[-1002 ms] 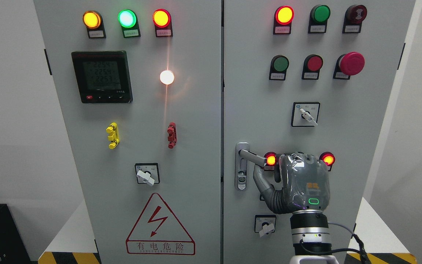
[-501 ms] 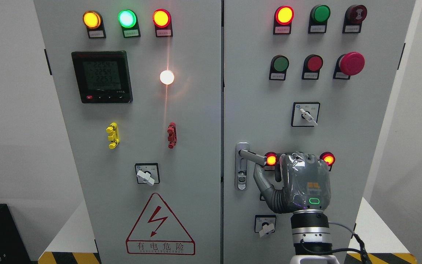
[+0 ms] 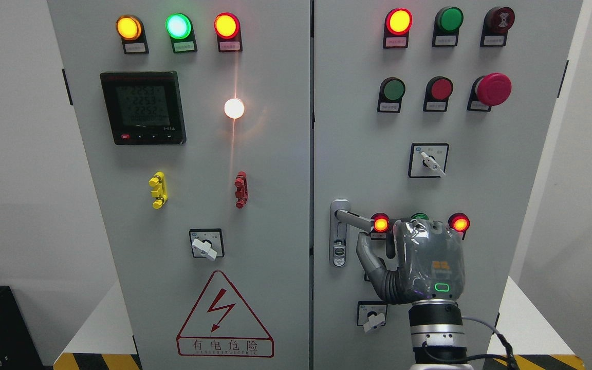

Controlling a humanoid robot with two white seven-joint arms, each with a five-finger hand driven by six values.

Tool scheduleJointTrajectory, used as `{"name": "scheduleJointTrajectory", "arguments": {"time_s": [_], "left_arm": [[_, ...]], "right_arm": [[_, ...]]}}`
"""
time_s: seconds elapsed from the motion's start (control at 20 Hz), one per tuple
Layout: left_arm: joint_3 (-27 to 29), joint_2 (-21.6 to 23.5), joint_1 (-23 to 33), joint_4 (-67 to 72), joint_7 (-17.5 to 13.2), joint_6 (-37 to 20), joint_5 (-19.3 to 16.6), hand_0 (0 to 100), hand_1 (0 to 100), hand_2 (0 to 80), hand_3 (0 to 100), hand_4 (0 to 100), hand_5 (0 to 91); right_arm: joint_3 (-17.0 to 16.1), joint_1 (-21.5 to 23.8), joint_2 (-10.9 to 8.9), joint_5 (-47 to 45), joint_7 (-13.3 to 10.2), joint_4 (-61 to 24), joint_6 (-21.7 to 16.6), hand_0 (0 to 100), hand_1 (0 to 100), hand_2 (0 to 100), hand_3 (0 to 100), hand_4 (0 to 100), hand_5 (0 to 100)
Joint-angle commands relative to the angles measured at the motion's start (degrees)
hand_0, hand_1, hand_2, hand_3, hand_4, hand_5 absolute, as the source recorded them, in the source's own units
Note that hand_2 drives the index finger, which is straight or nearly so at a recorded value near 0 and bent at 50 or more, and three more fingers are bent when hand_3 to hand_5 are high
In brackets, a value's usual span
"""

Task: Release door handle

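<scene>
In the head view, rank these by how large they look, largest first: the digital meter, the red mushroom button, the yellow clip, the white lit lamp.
1. digital meter
2. red mushroom button
3. yellow clip and white lit lamp: they look close in size, and the lamp's glare blurs its edge, so I leave these two unranked.

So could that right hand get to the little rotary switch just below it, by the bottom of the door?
Probably yes. The right hand is beside the door handle, and the rotary switch sits just below and left of it on the same door, with nothing between them. It would only need to let go and drop down.
</scene>
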Motion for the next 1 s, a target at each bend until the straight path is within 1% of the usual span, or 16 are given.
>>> {"name": "scheduleJointTrajectory", "arguments": {"time_s": [0.0, 0.05, 0.1, 0.15, 0.25, 0.4, 0.5, 0.55, 0.6, 0.65, 0.7, 0.75, 0.8, 0.85, 0.95], "left_arm": [[0.00, 0.00, 1.05, 0.05, -0.05, 0.03, -0.01, 12, 56, 0.0, 0, 0, 0.0], [0.00, 0.00, 1.05, 0.05, -0.05, 0.03, -0.01, 12, 56, 0.0, 0, 0, 0.0], [0.00, 0.00, 1.05, -0.04, -0.05, 0.03, -0.01, 12, 56, 0.0, 0, 0, 0.0], [0.00, 0.00, 1.05, -0.04, -0.05, 0.03, -0.01, 12, 56, 0.0, 0, 0, 0.0], [0.00, 0.00, 1.05, -0.04, -0.05, 0.03, 0.07, 12, 56, 0.0, 0, 0, 0.0], [0.00, 0.00, 1.05, -0.04, -0.05, 0.03, -0.01, 12, 56, 0.0, 0, 0, 0.0], [0.00, 0.00, 1.05, 0.05, -0.05, 0.03, -0.01, 12, 56, 0.0, 0, 0, 0.0], [0.00, 0.00, 1.05, -0.04, -0.05, 0.03, -0.01, 12, 56, 0.0, 0, 0, 0.0], [0.00, 0.00, 1.05, 0.05, -0.05, 0.03, -0.01, 12, 56, 0.0, 0, 0, 0.0], [0.00, 0.00, 1.05, -0.04, -0.05, 0.03, -0.01, 12, 56, 0.0, 0, 0, 0.0], [0.00, 0.00, 1.05, -0.04, -0.05, 0.03, -0.01, 12, 56, 0.0, 0, 0, 0.0], [0.00, 0.00, 1.05, -0.04, -0.05, 0.03, -0.01, 12, 56, 0.0, 0, 0, 0.0], [0.00, 0.00, 1.05, -0.04, -0.05, 0.03, -0.01, 12, 56, 0.0, 0, 0, 0.0], [0.00, 0.00, 1.05, -0.04, -0.05, 0.03, 0.07, 12, 56, 0.0, 0, 0, 0.0], [0.00, 0.00, 1.05, 0.05, -0.05, 0.03, 0.07, 12, 56, 0.0, 0, 0, 0.0]], "right_arm": [[0.15, 6.99, -0.42, -0.17, -0.13, -4.89, -0.24, 51, 28, 65, 99, 85, 85], [0.15, 8.66, -0.51, -0.26, -0.39, -6.04, -0.50, 51, 27, 58, 90, 81, 79], [0.06, 10.42, -0.60, -0.26, -1.18, -7.26, -1.29, 51, 27, 52, 82, 76, 73], [-0.11, 11.92, -0.60, -0.26, -1.88, -8.32, -2.51, 50, 27, 44, 73, 69, 65], [-1.07, 14.20, -0.51, -0.35, -3.03, -9.99, -5.67, 49, 26, 33, 57, 57, 53], [-4.32, 17.20, -0.51, -0.44, -3.73, -12.37, -9.98, 48, 25, 19, 32, 37, 34], [-7.30, 18.52, -0.42, -1.05, -4.70, -13.51, -13.06, 47, 24, 10, 20, 24, 26], [-9.49, 18.52, -0.42, -2.71, -5.40, -13.60, -15.51, 47, 24, 6, 16, 19, 21], [-11.69, 18.52, -0.51, -5.68, -5.93, -13.43, -18.84, 48, 24, 5, 13, 17, 20], [-14.06, 18.44, -0.51, -8.67, -6.11, -13.34, -22.44, 48, 23, 0, 5, 9, 15], [-16.26, 18.35, -0.51, -11.05, -6.02, -13.34, -25.61, 48, 22, 0, 2, 5, 14], [-18.37, 18.26, -0.51, -12.29, -6.02, -13.34, -27.90, 48, 21, 0, 0, 3, 12], [-19.61, 18.26, -0.42, -12.82, -6.11, -13.52, -29.23, 48, 21, 0, 0, 1, 9], [-20.32, 18.17, -0.33, -13.18, -6.02, -13.60, -29.68, 48, 20, 0, 0, 1, 9], [-20.59, 18.08, -0.25, -14.23, -6.02, -13.69, -29.68, 48, 19, 0, 0, 0, 8]]}}
